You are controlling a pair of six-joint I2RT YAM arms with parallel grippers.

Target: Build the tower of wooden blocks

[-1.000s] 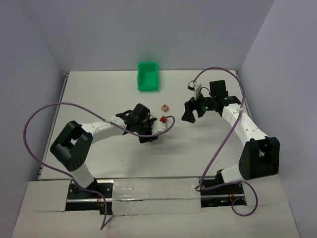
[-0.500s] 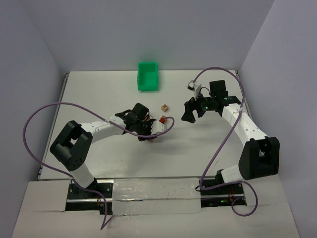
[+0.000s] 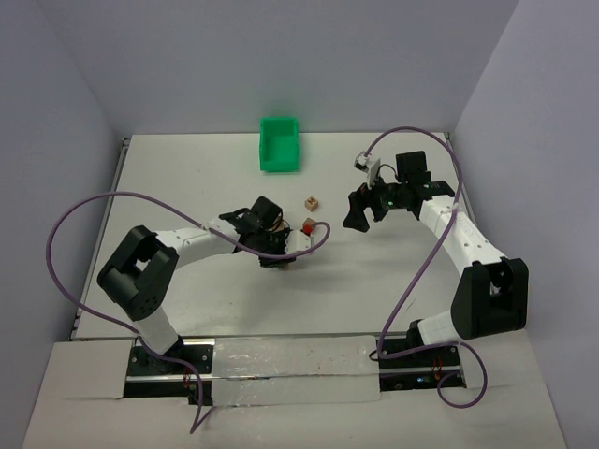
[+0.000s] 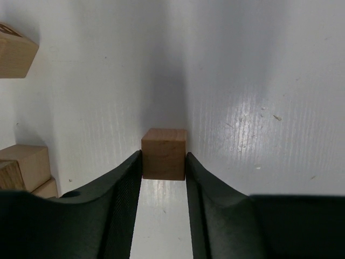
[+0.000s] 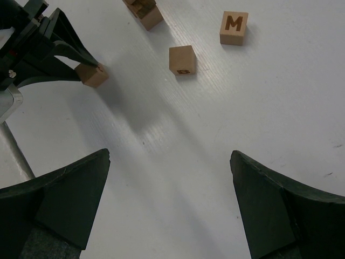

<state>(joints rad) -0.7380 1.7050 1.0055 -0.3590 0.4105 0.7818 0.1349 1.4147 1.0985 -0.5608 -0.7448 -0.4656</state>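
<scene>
White table (image 3: 187, 178) under pale walls holds the cubes: the left gripper (image 4: 164, 160) is pinched on one cube (image 4: 164, 144) that rests on the surface, a finger touching each side. A cluster of cubes (image 4: 24, 162) sits just beyond it. The right gripper (image 5: 170, 156) hangs spread wide above the table, holding nothing, with an M cube (image 5: 234, 28) and a B cube (image 5: 182, 59) lying apart ahead of it.

A wood block (image 4: 164, 145) sits within the left tool (image 4: 164, 159), between its jaws.
</scene>
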